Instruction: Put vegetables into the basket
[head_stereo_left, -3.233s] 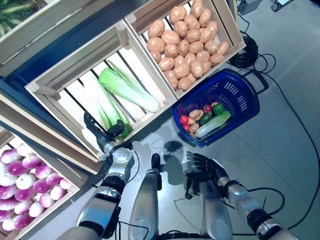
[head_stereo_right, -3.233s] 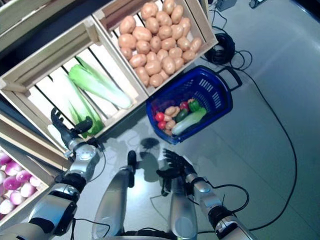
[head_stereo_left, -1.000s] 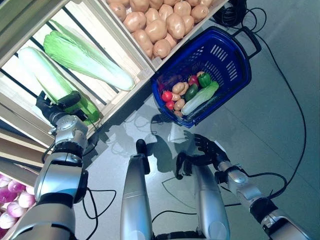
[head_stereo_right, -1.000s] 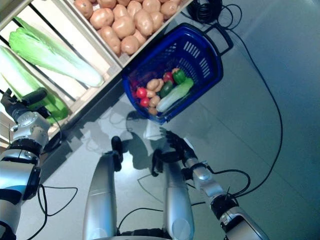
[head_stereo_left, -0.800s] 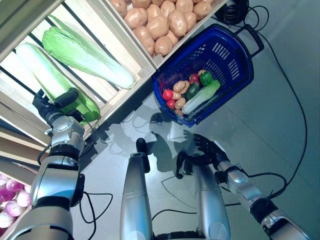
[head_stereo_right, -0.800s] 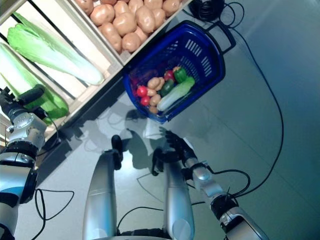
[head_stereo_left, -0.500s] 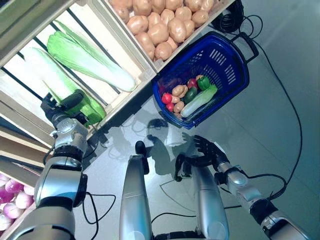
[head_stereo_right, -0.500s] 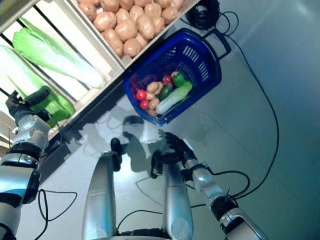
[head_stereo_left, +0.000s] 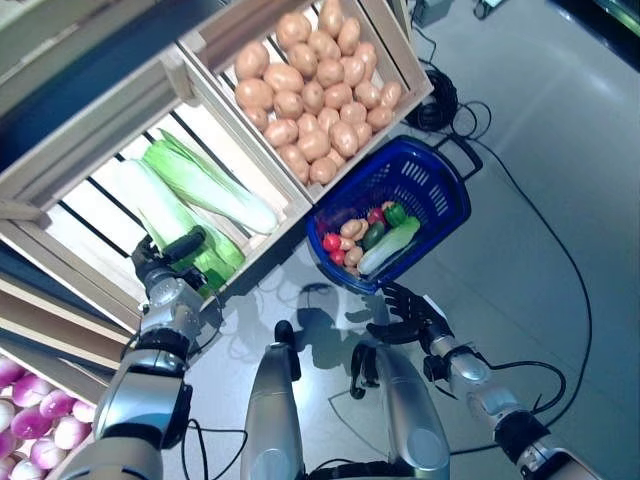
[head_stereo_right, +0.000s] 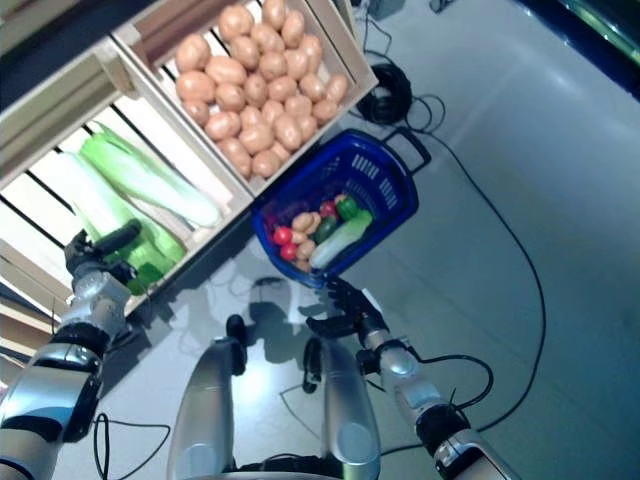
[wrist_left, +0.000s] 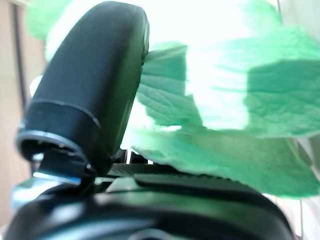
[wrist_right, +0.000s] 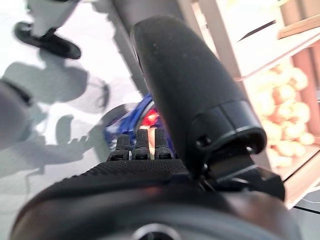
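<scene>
The blue basket (head_stereo_left: 446, 186) stands on the floor by the wooden stand. In it lie red tomatoes (head_stereo_left: 332, 242), small potatoes, a green pepper (head_stereo_left: 394, 213) and a long pale green vegetable (head_stereo_left: 388, 246). My left hand (head_stereo_left: 160, 264) is in the lower crate at the leafy end of a long green cabbage (head_stereo_left: 165, 215). Its thumb (wrist_left: 95, 75) presses on the green leaves (wrist_left: 225, 100) and the hand is closed round them. My right hand (head_stereo_left: 405, 315) is open with spread fingers, just in front of the basket's near rim. The basket also shows in the right wrist view (wrist_right: 131, 113).
The slanted wooden crates (head_stereo_left: 300, 205) of the stand rise right behind the basket. A second cabbage (head_stereo_left: 215, 188) lies next to the held one. A coiled black cable (head_stereo_left: 437, 100) lies on the grey floor beyond the basket. Open floor stretches to the right.
The whole view has shifted, so the camera moved. My left hand stays on the cabbage's leafy end. My right hand now sits closer to the basket's near rim.
</scene>
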